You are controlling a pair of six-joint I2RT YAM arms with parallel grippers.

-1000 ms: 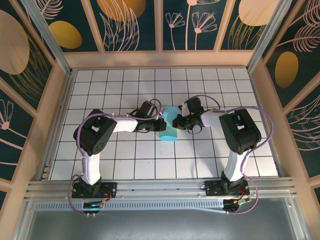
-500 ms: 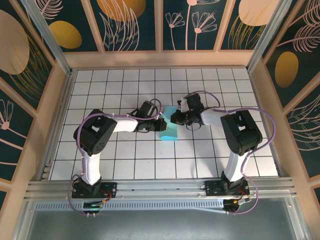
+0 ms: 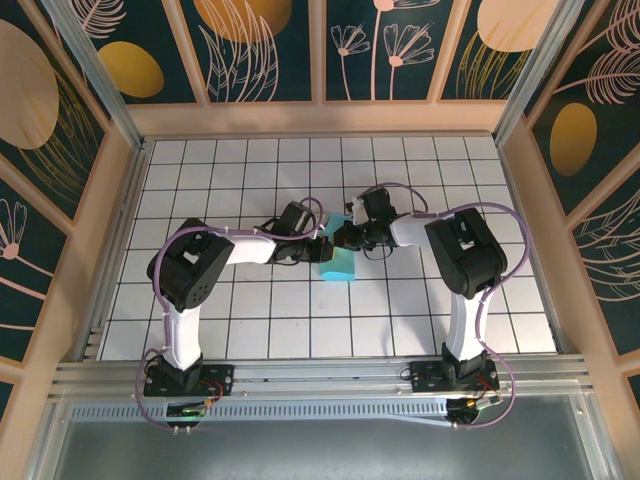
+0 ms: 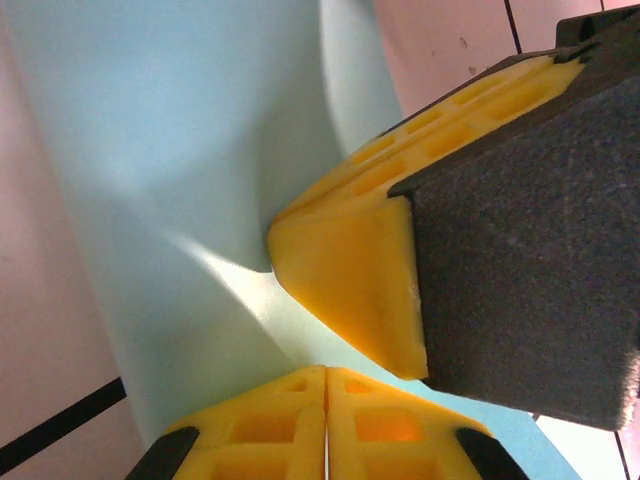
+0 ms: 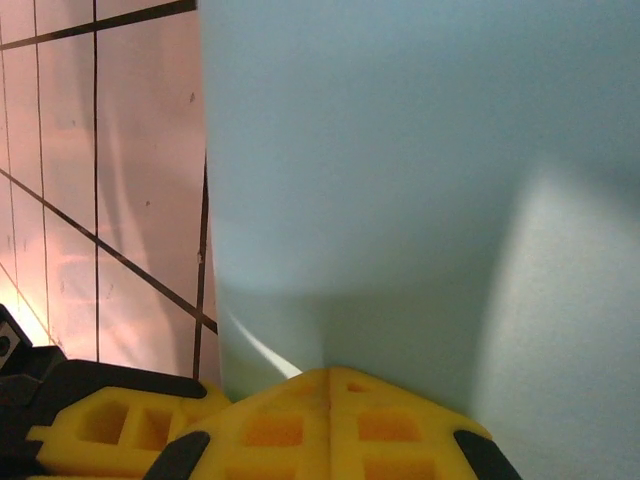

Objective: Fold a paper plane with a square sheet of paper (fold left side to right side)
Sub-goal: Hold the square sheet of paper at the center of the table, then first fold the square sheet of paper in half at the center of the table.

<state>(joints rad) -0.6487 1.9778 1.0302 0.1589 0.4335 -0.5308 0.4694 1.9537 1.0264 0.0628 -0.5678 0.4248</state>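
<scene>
square sheet of paper [image 3: 338,266] is laid mid table [image 3: 250,330], curled over, not yet creased. left gripper [image 3: 322,249] is shut at its 9 o'clock edge, likely as anchor; right gripper [image 3: 343,238] is shut, tip pressed in from 3 o'clock, likely to flatten the bulge

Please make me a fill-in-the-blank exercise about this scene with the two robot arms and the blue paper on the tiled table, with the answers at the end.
1. The thin turquoise-blue square sheet of paper lies on a white tiled table with ____ grid lines.
2. The left gripper has fingers of ____ colour.
3. The right gripper has its jaws ____ (open or shut).
4. In the top view, ____ arms meet at the paper.
Missing words: black, yellow, shut, two.
</scene>
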